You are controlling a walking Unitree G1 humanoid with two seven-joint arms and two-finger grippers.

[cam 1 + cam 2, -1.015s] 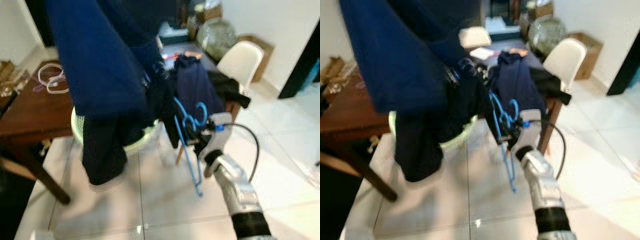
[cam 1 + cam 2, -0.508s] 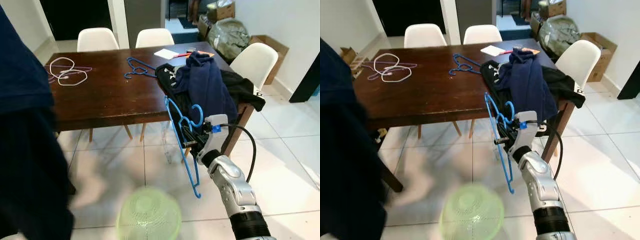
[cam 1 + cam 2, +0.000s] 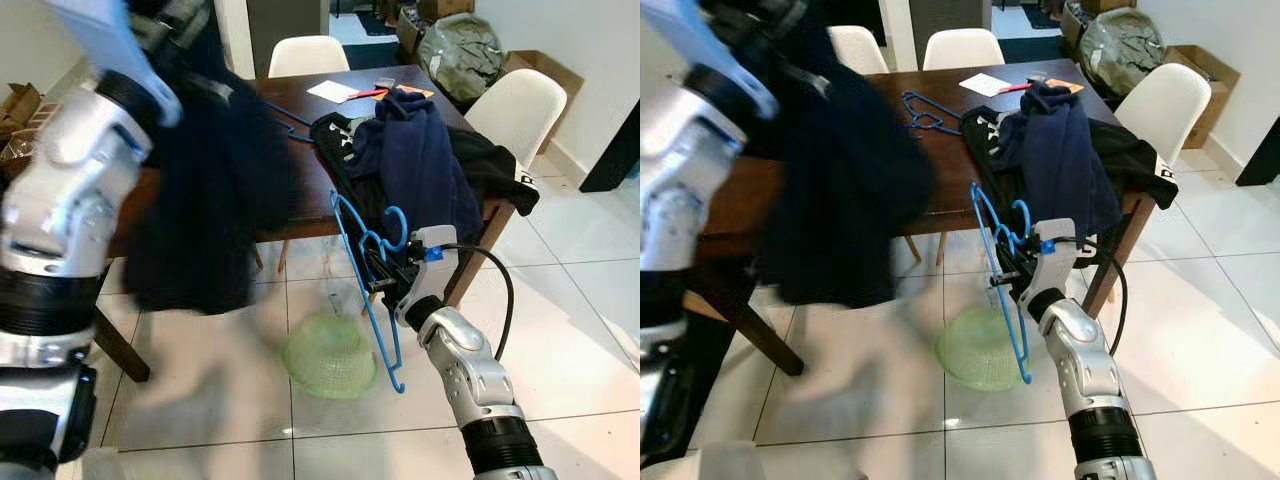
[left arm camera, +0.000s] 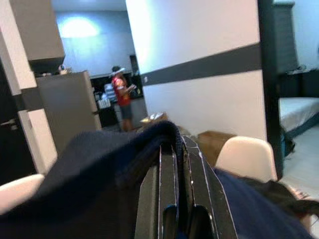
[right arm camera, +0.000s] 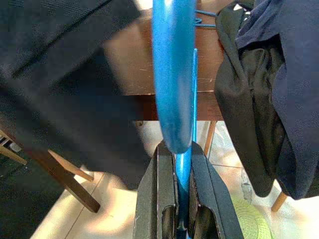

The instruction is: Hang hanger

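The right gripper (image 3: pixel 378 272) is out in front of the robot, low and to the right, its two black fingers (image 5: pixel 157 199) pinched tight on a blue hanger (image 3: pixel 370 290). The hanger dangles upright from that grip, hook up top, its long frame reaching down toward the floor tiles (image 3: pixel 560 300). Just behind its lower end, a pale green basket (image 3: pixel 328 355) lies on the floor, near the table.

Over on the left, the left gripper (image 4: pixel 175 199) is raised high, fingers pressed together with dark navy cloth (image 3: pixel 215 190) draped over and around them. That garment hangs down in a blurred mass in front of the left half of the brown table (image 3: pixel 940 150).

On the table's right end sits a heap of dark blue and black clothes (image 3: pixel 420 165), spilling over the edge. Another blue hanger (image 3: pixel 923 110) lies flat on the tabletop further back, and some paper (image 3: pixel 335 91) rests at the far edge. White chairs (image 3: pixel 308 55) stand at the far side and at the right end. Past the left gripper's fingers, far off in another room, a person (image 4: pixel 121 97) stands beside a tall grey fridge (image 4: pixel 62 109).
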